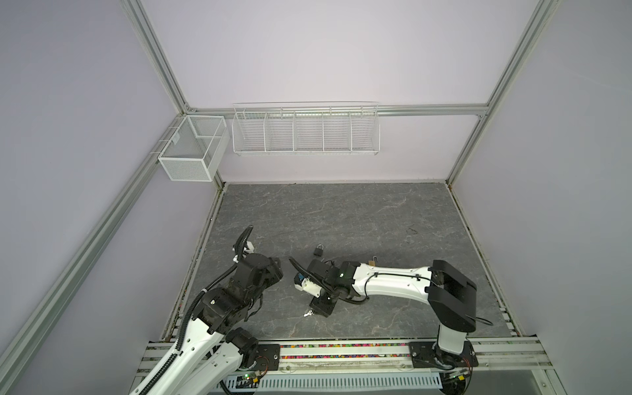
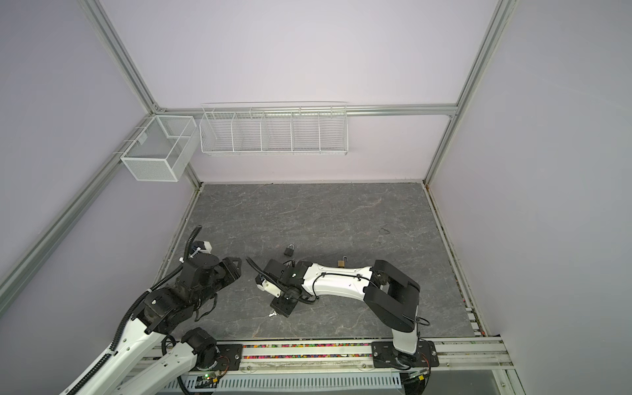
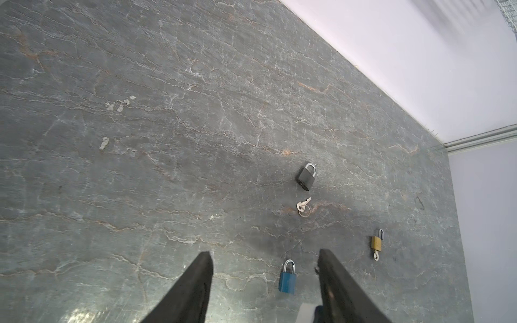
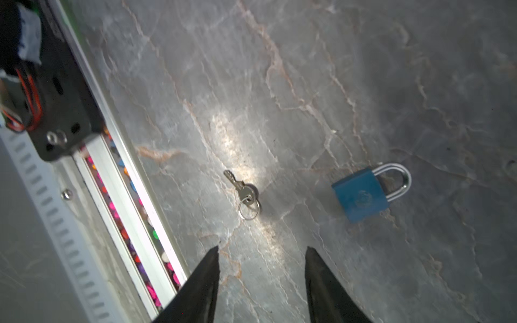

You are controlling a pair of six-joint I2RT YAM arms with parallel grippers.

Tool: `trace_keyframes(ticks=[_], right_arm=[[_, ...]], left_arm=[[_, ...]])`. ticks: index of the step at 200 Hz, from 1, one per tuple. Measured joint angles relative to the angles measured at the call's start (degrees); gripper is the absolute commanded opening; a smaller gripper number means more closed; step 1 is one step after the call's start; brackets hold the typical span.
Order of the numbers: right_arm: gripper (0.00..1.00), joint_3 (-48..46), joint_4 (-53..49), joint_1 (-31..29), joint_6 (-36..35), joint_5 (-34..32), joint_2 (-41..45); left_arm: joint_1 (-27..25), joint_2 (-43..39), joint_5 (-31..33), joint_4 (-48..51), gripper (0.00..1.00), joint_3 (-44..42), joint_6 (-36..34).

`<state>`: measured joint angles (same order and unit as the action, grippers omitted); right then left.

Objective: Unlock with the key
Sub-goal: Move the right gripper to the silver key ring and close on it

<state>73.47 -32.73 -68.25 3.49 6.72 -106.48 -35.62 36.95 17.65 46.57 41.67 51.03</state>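
Shows right tool point(image 4: 262, 249) partly open, empty, key point(image 4: 242, 190) just ahead on table point(image 4: 363, 84); left tool point(image 3: 264, 251) partly open, empty.

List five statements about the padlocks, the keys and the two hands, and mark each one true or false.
1. The right hand holds the loose key. False: it lies on the table, ahead of the open hand.
2. The blue padlock has its shackle closed. True.
3. A second key sticks out of the brass padlock. True.
4. The black padlock is hooked through the brass padlock. False: they lie apart on the table.
5. The left hand grips the blue padlock. False: its fingers stand apart and hold nothing.
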Motion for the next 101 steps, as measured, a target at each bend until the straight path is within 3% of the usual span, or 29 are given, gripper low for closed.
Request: trace_keyframes(ticks=[101], right_arm=[[0.35, 1.25, 0.04, -2.49, -9.6, -2.86, -4.11]], left_arm=[[0.0, -3.06, 3.89, 6.97, 0.6, 1.86, 2.29]])
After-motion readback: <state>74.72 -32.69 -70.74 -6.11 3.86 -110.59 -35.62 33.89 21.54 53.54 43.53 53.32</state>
